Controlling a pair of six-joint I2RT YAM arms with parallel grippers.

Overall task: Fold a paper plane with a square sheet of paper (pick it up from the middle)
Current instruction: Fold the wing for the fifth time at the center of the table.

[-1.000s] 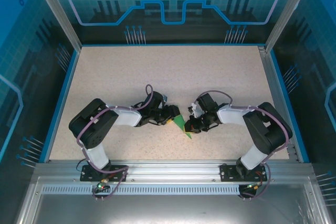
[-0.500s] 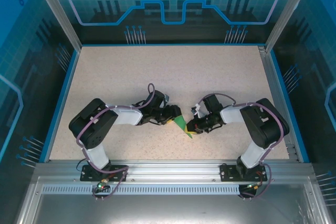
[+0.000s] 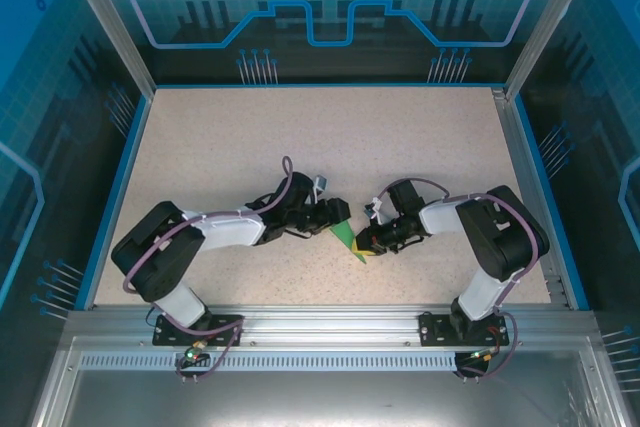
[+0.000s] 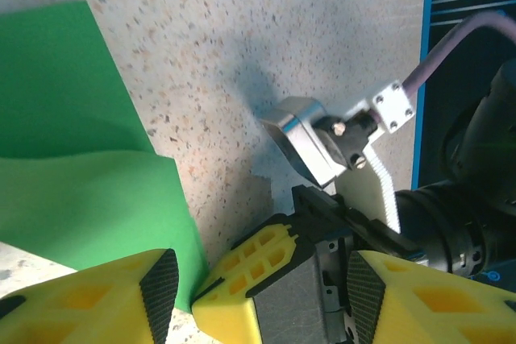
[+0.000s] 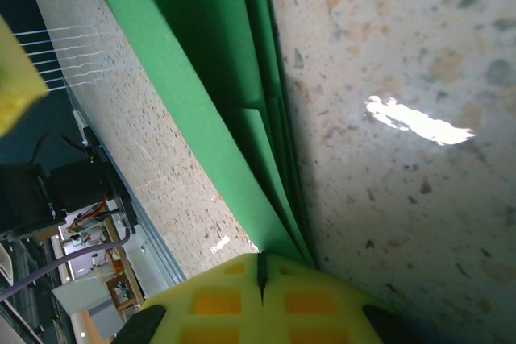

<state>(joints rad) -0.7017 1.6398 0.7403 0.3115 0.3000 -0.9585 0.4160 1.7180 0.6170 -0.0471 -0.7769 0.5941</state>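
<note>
the paper (image 3: pixel 349 239) lies on the speckled surface (image 3: pixel 330 137) near its front edge, about midway between the two arms. from above it shows as a small green wedge, its point towards the near edge. both arms reach inward and meet over it.

the right fingers (image 3: pixel 366 243) sit at the wedge's right side. in the right wrist view they are pressed tight together (image 5: pixel 262 296), with only a thin seam between the yellow pads. they are clamped on the paper (image 5: pixel 201 62) where its folded layers run down into them. several stacked green edges show there, one flap over another, and the paper is tilted up off the surface (image 5: pixel 403 78) at the grip.

the left fingers (image 3: pixel 338 217) are at the wedge's upper left. in the left wrist view they stand spread well apart, one yellow finger (image 4: pixel 89 300) at the lower left and the other (image 4: pixel 435 300) at the lower right, and they grip nothing. the yellow tip of the right fingers (image 4: pixel 250 275) sits in the gap between them. the paper (image 4: pixel 81 159) fills the left part of that view in two overlapping green layers. its lower edge runs down just beside the lower-left finger; i cannot tell whether they touch.
</note>
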